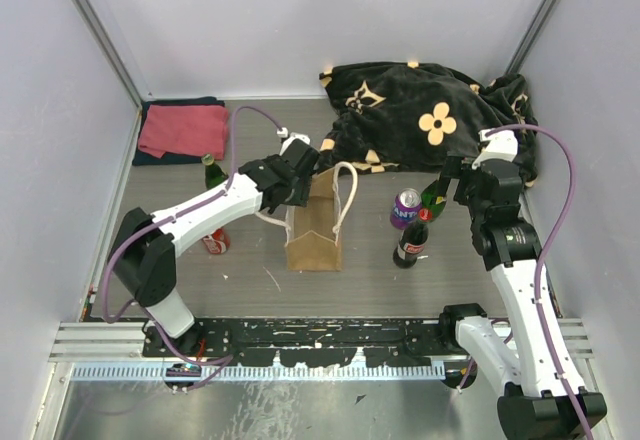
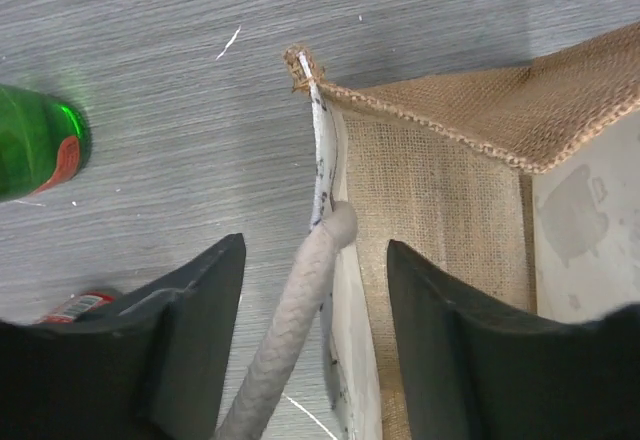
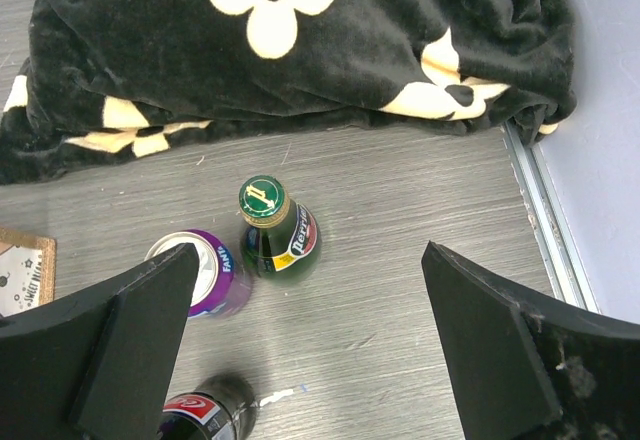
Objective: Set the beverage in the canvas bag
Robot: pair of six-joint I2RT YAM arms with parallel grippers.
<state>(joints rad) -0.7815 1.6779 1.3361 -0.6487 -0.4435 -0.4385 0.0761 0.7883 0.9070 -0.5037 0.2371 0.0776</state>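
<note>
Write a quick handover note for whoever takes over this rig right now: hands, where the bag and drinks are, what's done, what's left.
Left hand: open, fingers astride the canvas bag rim and its rope handle, not clamped.
Right hand: open, above the green Perrier bottle.
Bag: upright, mid-table. The purple can and cola bottle stand to its right with the Perrier.
Done: no drink gripped.
Left: grasp a drink and lower it into the bag.

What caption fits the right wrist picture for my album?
Open right gripper hovers over a green bottle, a purple can and a cola bottle beside a flowery black blanket.
</note>
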